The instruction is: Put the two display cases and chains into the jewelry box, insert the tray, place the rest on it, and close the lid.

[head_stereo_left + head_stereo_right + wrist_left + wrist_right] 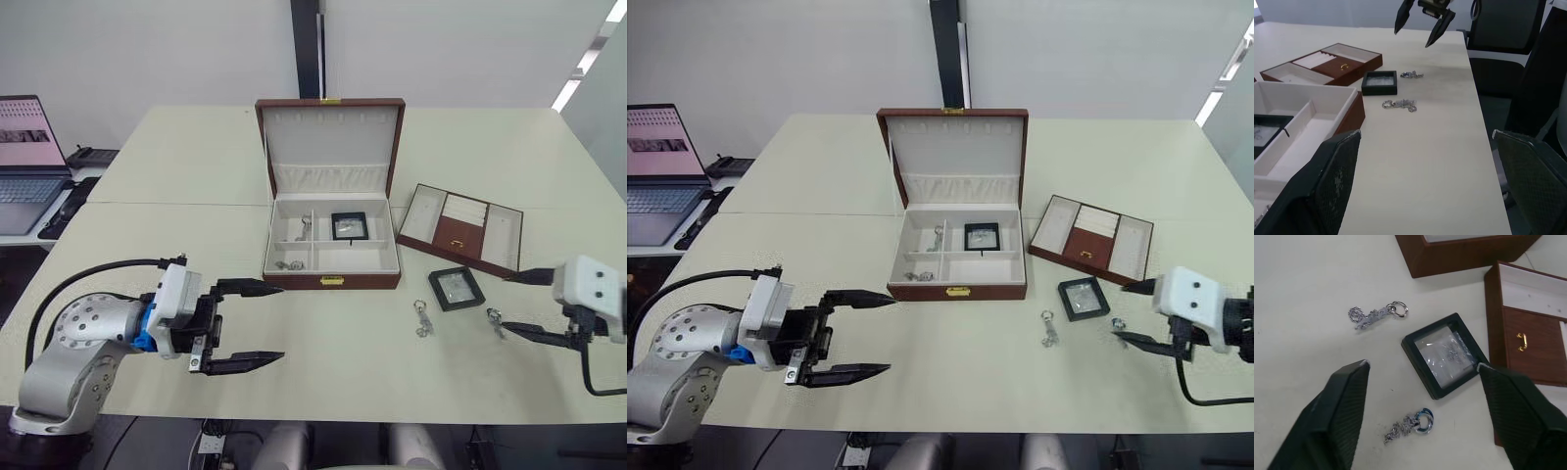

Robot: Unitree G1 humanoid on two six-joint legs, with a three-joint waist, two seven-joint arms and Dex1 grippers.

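Observation:
The jewelry box (331,280) stands open at mid-table, its lid (330,137) upright behind it. One display case (349,225) lies in a rear compartment, and silvery chains (290,264) lie in the left ones. The second display case (1445,355) rests on the table right of the box, with the tray (460,228) behind it. One silvery trinket (422,319) lies left of that case and another (1409,425) in front of it. My right gripper (506,303) is open just right of this case. My left gripper (282,321) hangs open, empty, front-left of the box.
A laptop (24,157) and dark gear sit on a side desk at the far left. Black chairs (1508,29) stand past the table's front edge. The table's front edge runs close under both grippers.

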